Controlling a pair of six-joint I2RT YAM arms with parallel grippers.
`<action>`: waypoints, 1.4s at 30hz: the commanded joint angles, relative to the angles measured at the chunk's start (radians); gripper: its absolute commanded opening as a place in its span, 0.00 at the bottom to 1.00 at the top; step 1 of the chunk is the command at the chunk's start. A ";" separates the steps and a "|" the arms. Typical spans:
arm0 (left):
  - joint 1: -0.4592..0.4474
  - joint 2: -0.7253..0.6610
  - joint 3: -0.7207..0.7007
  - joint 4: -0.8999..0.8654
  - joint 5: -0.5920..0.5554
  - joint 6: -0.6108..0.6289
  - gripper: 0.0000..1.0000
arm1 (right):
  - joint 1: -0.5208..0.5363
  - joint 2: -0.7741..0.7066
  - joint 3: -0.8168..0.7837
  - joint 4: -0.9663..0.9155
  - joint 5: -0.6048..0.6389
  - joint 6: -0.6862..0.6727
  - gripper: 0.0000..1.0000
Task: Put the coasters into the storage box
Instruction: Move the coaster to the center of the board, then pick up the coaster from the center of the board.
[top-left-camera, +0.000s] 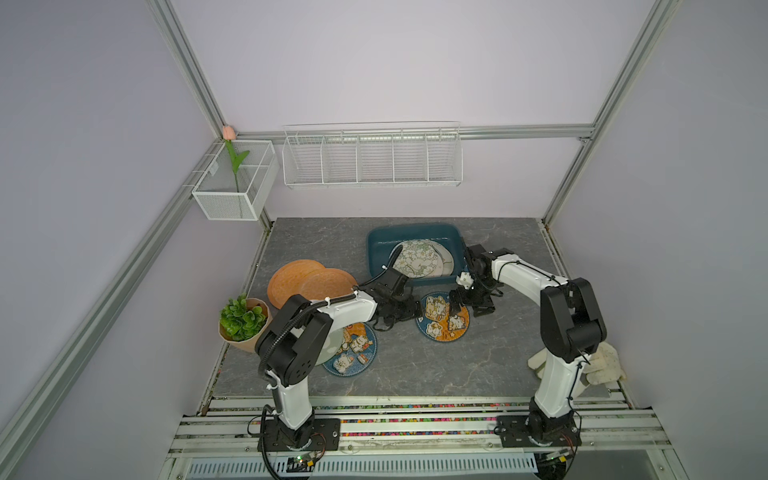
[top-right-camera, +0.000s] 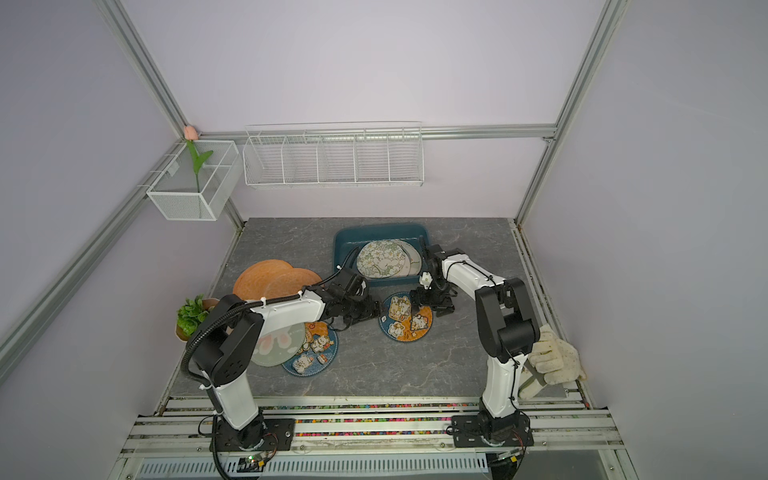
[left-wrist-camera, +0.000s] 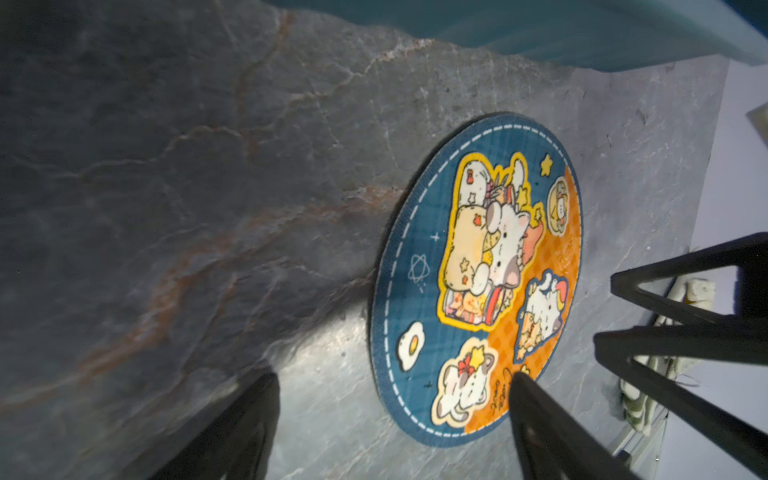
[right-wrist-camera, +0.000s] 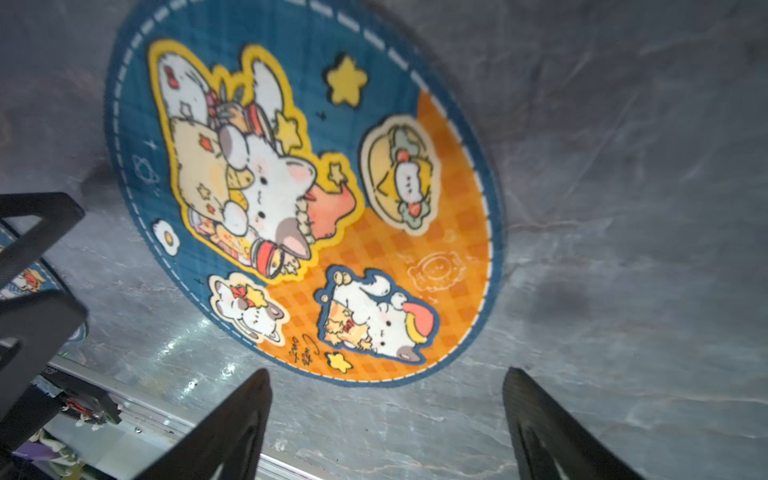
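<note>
A blue and orange cartoon coaster (top-left-camera: 442, 316) (top-right-camera: 405, 317) lies flat on the grey table between my two grippers. My left gripper (left-wrist-camera: 395, 378) is open at its near-left edge, one fingertip over the rim and the other over bare table. My right gripper (right-wrist-camera: 386, 374) stands open over the coaster's (right-wrist-camera: 303, 187) rim, nothing between its fingers. The teal storage box (top-left-camera: 382, 245) behind them holds a floral coaster (top-left-camera: 415, 259) on top of others. Two orange coasters (top-left-camera: 307, 278) overlap at the left. Under my left arm lie a blue cartoon coaster (top-right-camera: 311, 353) and a pale bunny coaster (top-right-camera: 276, 345).
A potted plant (top-left-camera: 243, 322) stands at the table's left edge. White work gloves (top-left-camera: 598, 365) lie at the front right behind the right arm. Two white wire baskets (top-left-camera: 372, 160) (top-left-camera: 235, 183) hang on the walls above the table.
</note>
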 joint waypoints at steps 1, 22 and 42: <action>-0.009 0.036 0.048 0.012 -0.025 -0.002 0.77 | -0.012 0.018 0.027 0.033 0.017 -0.059 0.89; -0.067 0.133 0.169 -0.141 -0.073 0.007 0.56 | -0.020 0.064 -0.049 0.138 -0.033 -0.054 0.84; -0.070 0.123 0.159 -0.132 -0.061 -0.002 0.56 | -0.013 0.069 -0.118 0.132 -0.060 -0.035 0.74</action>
